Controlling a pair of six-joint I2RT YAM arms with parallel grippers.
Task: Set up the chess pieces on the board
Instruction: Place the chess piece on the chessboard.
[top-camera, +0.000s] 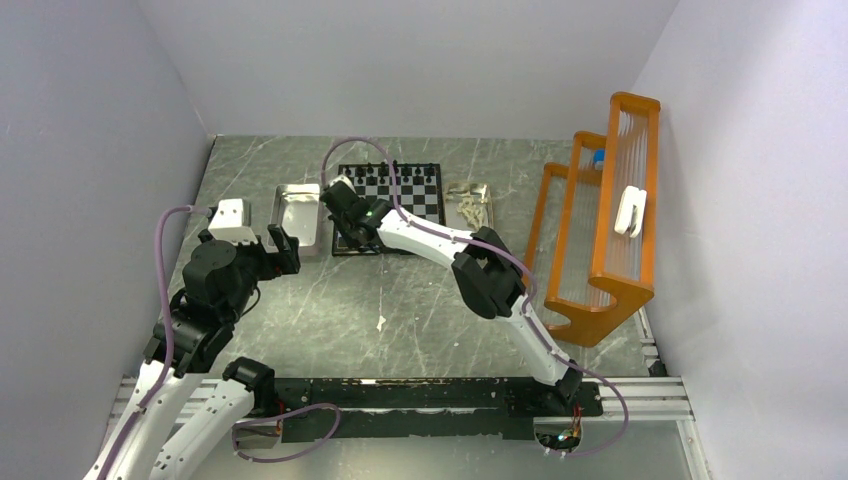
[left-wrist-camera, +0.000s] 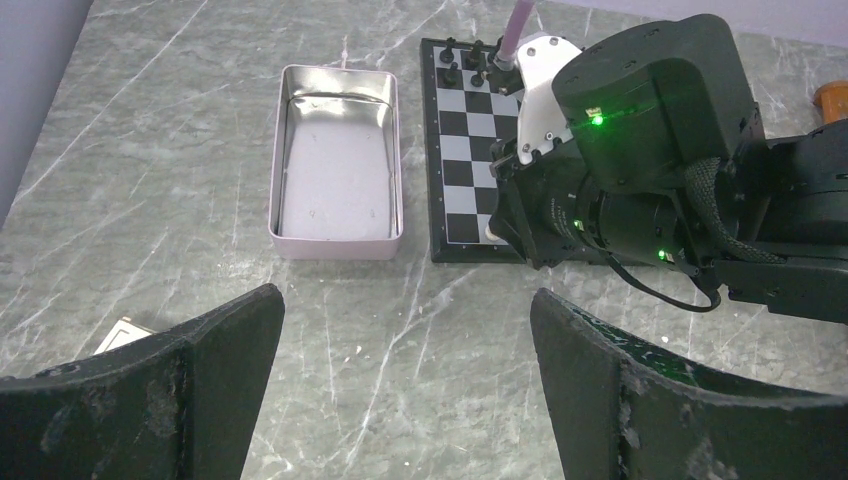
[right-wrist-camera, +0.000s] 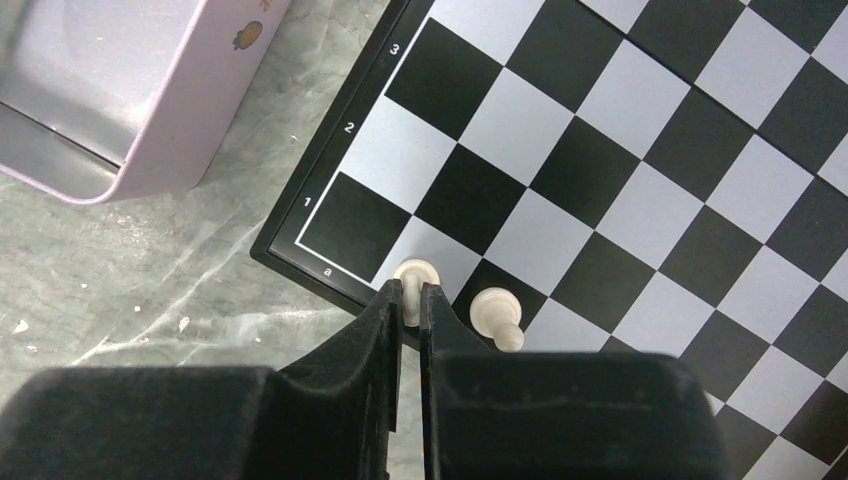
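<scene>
Closest to the lens, the right gripper (right-wrist-camera: 405, 298) is clamped shut on a cream chess piece (right-wrist-camera: 414, 270), held upright at the second square of the near row of the board (right-wrist-camera: 590, 170), by its left corner. Whether the piece rests on the square cannot be told. A second cream piece (right-wrist-camera: 494, 310) is set just beside it.

Placing is judged to be the step in hand. A clean release and a straight lift are called for, so that the neighbour is not knocked.

Black pieces (top-camera: 390, 168) are lined along the far edge. Spare cream pieces (top-camera: 466, 208) lie in the tray (top-camera: 486, 190) right of the board.

The left gripper (left-wrist-camera: 405, 300) is spread wide and empty, near the metal tin (left-wrist-camera: 335, 245) just left of the board.
</scene>
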